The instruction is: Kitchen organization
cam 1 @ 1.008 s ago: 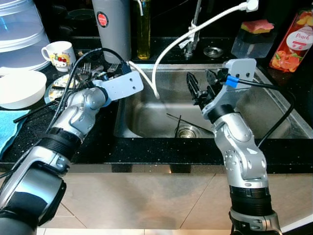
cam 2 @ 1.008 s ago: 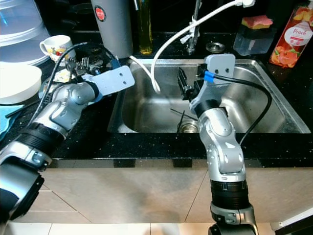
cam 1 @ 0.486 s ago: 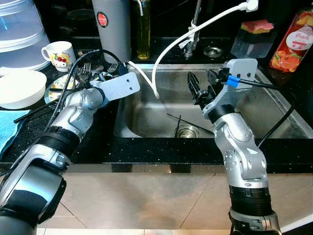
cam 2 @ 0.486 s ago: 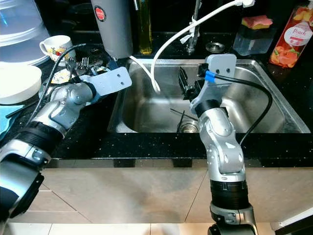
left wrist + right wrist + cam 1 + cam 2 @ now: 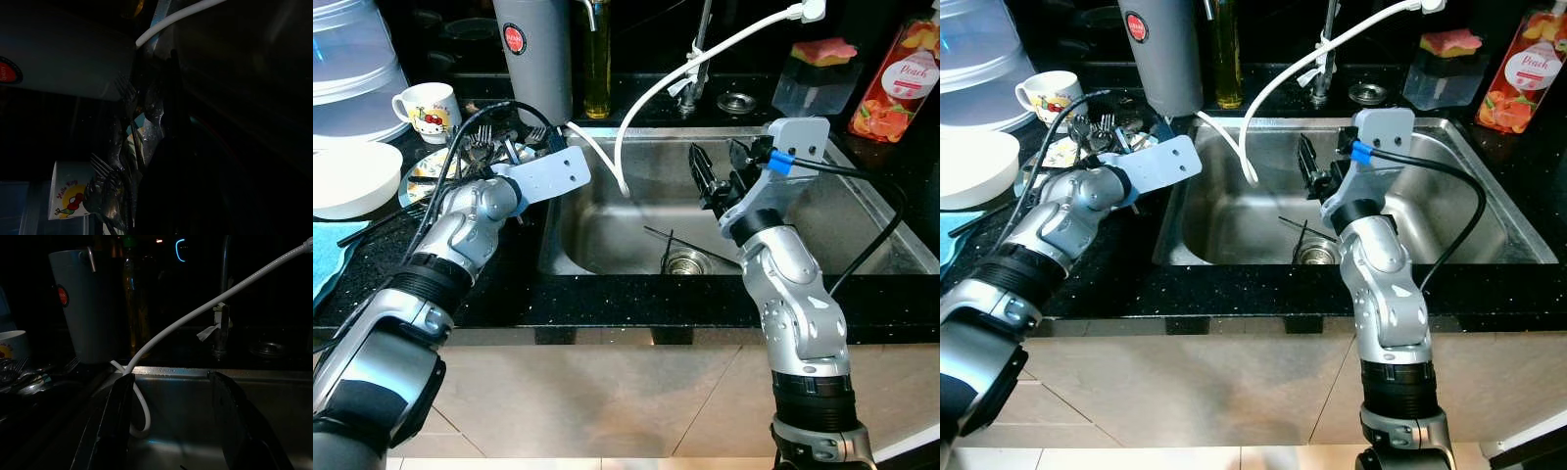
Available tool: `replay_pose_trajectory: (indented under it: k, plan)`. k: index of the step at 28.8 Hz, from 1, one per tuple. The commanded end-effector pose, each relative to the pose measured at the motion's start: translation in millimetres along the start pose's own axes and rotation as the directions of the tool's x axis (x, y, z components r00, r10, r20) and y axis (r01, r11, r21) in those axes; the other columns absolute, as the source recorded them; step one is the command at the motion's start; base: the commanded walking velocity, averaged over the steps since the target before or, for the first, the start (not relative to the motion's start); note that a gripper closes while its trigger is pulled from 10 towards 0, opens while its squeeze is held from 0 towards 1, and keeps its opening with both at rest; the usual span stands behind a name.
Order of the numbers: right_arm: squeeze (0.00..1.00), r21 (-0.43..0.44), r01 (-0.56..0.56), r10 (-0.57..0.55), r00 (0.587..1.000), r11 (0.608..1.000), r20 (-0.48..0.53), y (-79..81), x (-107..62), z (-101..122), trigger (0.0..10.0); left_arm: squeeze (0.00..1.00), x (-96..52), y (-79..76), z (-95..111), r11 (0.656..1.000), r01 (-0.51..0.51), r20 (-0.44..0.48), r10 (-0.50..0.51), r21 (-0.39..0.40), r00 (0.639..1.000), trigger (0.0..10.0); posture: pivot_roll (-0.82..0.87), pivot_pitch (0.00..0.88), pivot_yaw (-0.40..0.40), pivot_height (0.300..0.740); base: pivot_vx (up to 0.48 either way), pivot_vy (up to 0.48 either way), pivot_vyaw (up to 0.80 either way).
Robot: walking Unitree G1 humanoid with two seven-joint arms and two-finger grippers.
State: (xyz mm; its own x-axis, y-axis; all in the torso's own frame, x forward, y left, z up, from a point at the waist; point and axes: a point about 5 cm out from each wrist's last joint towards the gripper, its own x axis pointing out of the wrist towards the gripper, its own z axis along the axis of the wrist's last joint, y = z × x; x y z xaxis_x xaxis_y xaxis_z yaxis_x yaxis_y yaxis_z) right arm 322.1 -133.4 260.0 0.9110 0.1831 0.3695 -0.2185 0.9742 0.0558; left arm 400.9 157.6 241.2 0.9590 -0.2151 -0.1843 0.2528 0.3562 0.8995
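A heap of forks and spoons (image 5: 494,145) lies on a patterned plate (image 5: 429,176) on the black counter left of the sink. My left gripper (image 5: 516,155) reaches into this heap; in the dark left wrist view its black fingers (image 5: 171,98) lie along the cutlery (image 5: 124,147), and their state is unclear. My right gripper (image 5: 710,181) hovers over the steel sink (image 5: 832,230), open, with nothing between its fingers (image 5: 117,421). A thin black utensil (image 5: 671,243) lies in the sink by the drain (image 5: 685,262).
A cartoon mug (image 5: 429,106), a white bowl (image 5: 352,176) and a clear plastic cover (image 5: 342,49) stand at the left. A grey canister (image 5: 533,49) and an oil bottle (image 5: 597,59) stand behind. A white hose (image 5: 656,88) arcs into the sink. A sponge box (image 5: 818,73) and a juice carton (image 5: 901,83) are at the right.
My left arm has edged a little to the left, toward the cutlery heap. The right arm has stayed still over the sink.
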Motion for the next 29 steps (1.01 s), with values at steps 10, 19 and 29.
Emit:
replay_pose_trajectory:
  k: [10,19,29]
  plan:
    - [0.0,0.019,-0.004,0.004,1.0,1.0,0.002,3.0,0.5,-0.5,10.0,0.89,-0.1,-13.8,3.1,0.994,0.076,0.012,-0.075,-0.084,0.997,10.0,0.05,0.096,0.032,0.74,0.0,0.0,0.0]
    - [0.0,0.022,-0.002,0.002,1.0,1.0,0.003,3.3,0.4,-0.6,10.0,0.0,-0.2,-13.2,-8.9,0.994,0.067,-0.044,-0.071,-0.084,0.996,8.5,0.06,0.097,0.034,0.74,0.0,0.0,0.0]
    - [0.0,0.026,-0.002,0.002,1.0,1.0,0.001,3.7,-0.1,-1.4,10.0,0.0,-2.2,-8.1,-25.8,0.995,0.025,-0.109,-0.036,-0.101,0.993,0.0,0.06,0.101,0.033,0.74,0.0,0.0,0.0]
